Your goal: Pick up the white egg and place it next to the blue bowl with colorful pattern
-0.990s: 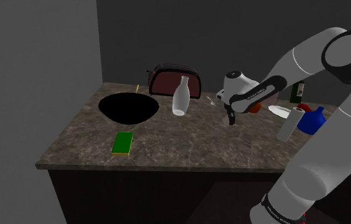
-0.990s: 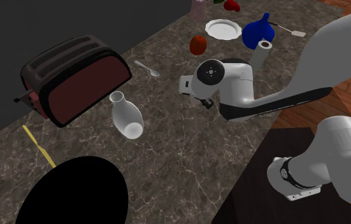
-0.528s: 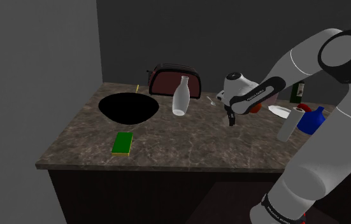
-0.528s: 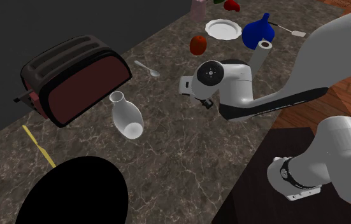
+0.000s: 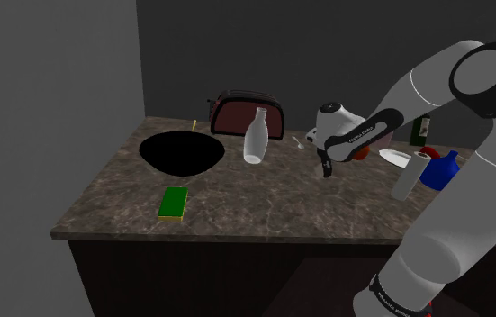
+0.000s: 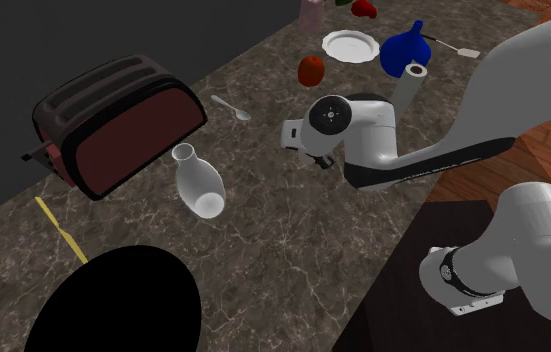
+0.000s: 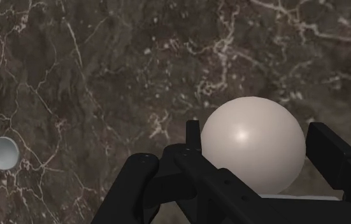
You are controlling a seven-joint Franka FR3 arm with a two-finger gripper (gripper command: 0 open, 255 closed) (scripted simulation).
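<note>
A white egg (image 7: pixel 253 153) sits between my gripper's black fingers (image 7: pixel 193 135), and both pads press against its sides just above the dark marble countertop (image 7: pixel 104 63). My gripper (image 7: pixel 258 131) is shut on the egg. In the shoulder view the gripper (image 5: pixel 327 169) points down at the counter, right of the white bottle; my hand hides the egg. The blue bowl (image 5: pixel 441 169) stands at the counter's left end, apart from the gripper. In the second exterior view the bowl (image 6: pixel 410 48) is at the lower left, away from the gripper (image 6: pixel 325 162).
A dark red toaster (image 6: pixel 113 120) and a white bottle (image 6: pixel 198 182) stand near the bowl. A spoon (image 6: pixel 231 107), a red fruit (image 6: pixel 311 69), a white plate (image 6: pixel 350 45) and a white roll (image 5: pixel 410 176) lie around the hand. A green sponge (image 5: pixel 174 202) lies near the front edge.
The hand has stayed in about the same place over the counter. Nothing on the counter has moved.
</note>
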